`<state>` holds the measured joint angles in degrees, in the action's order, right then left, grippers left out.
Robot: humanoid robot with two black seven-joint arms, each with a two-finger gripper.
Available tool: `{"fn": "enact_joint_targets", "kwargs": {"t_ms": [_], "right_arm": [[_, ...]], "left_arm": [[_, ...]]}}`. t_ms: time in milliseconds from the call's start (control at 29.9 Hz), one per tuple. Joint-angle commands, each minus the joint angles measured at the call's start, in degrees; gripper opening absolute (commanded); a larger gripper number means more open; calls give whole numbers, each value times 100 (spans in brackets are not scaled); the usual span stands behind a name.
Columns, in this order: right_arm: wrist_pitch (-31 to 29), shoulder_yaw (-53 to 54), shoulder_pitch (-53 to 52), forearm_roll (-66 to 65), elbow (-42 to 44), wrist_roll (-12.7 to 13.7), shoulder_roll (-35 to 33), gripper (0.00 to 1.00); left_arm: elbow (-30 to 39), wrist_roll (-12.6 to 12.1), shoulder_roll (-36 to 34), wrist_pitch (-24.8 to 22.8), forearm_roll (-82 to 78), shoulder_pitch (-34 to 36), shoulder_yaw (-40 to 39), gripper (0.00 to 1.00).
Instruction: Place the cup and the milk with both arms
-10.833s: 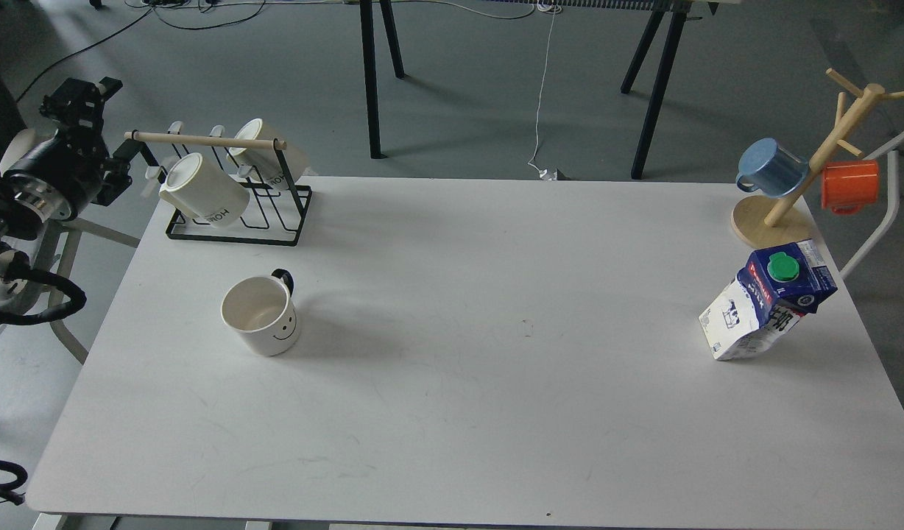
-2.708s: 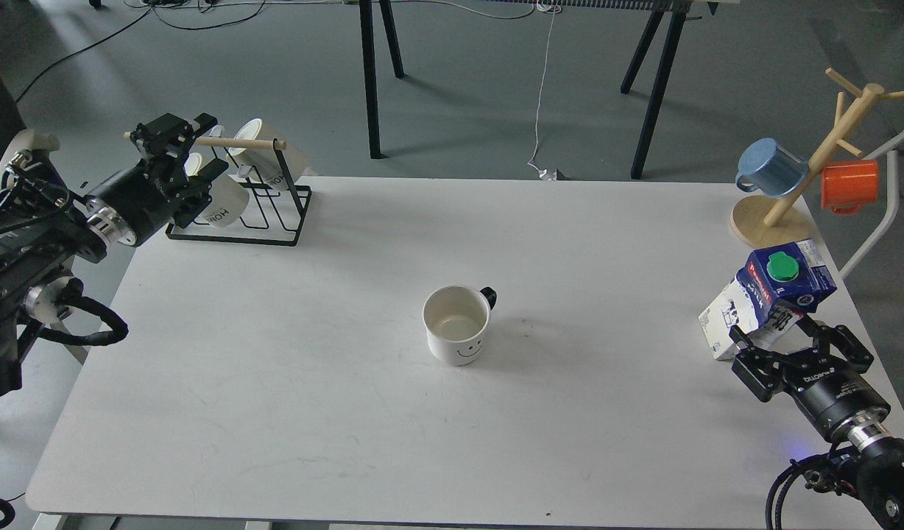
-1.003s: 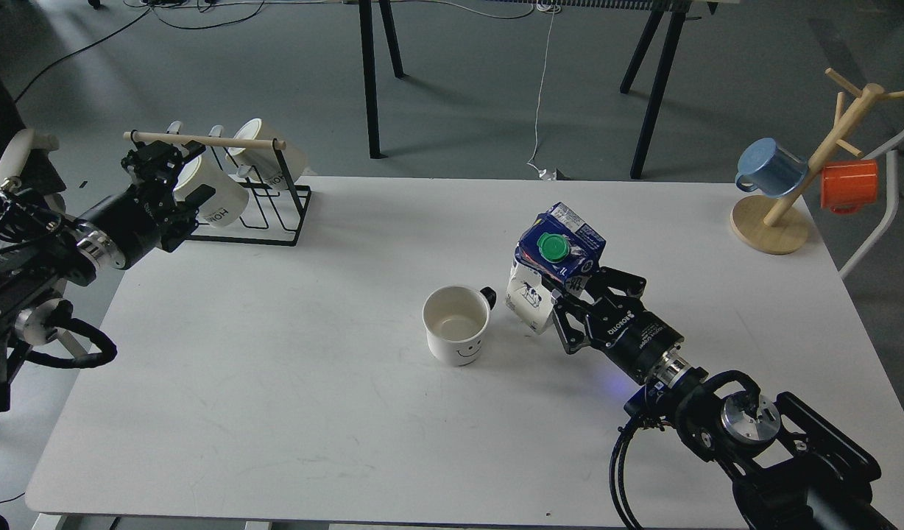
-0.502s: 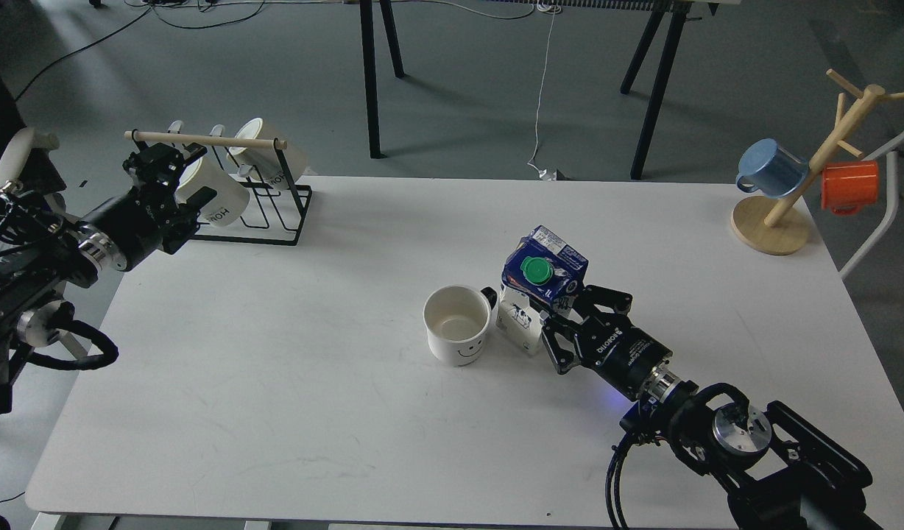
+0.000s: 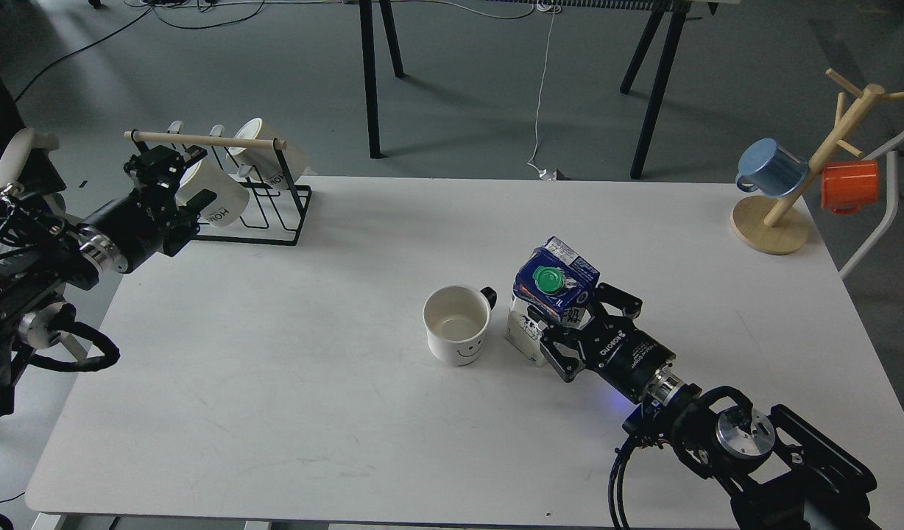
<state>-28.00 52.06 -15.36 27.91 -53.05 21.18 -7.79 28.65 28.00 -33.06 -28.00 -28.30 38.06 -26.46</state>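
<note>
The cup [image 5: 458,324], a white mug with a black handle and a smiley face, stands upright near the middle of the table [image 5: 290,383]. The milk [image 5: 553,288], a carton with a blue top and a green cap, stands just right of the cup, nearly upright, with a small gap between them. My right gripper [image 5: 572,326] reaches in from the lower right and is open around the carton's lower body. My left gripper [image 5: 161,168] hovers at the table's far left corner beside the mug rack. It is dark and its fingers cannot be told apart.
A black wire rack [image 5: 238,221] with cream "HOME" mugs [image 5: 220,200] stands at the back left, close to my left gripper. A wooden mug tree [image 5: 776,213] with a blue mug [image 5: 770,166] and an orange mug [image 5: 851,185] stands at the back right.
My right gripper has carried the milk from the table's right edge to beside the cup. In the last half second the carton shifted slightly right and stood more upright. The left arm barely moved.
</note>
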Motion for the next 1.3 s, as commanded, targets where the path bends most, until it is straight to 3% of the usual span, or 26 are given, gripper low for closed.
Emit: {"fn": "enact_joint_targets", "kwargs": {"t_ms": [0,234,468,669,769,936,1271], "right_arm": [[0,32,182,13,-249,9,-213,96],[0,190,972,39,-1259,0,-1073,96],[0,1446,2194,74,-2315,0,-2321,97],[0,2518,2081,92,-2096,0,-3104,97],[0,2520,1328,83,-1535,9,-3351,97],[0,2142,377,101,-497,18,-3343,97],[0,1879,51,92,-13,9,-3211,97]], "left_arm": [[0,0,-34,0,0,0,0,75],[0,0,-43,0,0,0,9,76],[0,0,1,0,8,-9,0,76],[0,0,97,0,26,-211,-35,76],[9,0,98,0,52,-246,-61,76],[27,0,10,0,79,-325,-88,76],[71,0,-139,0,96,-325,-545,75]]}}
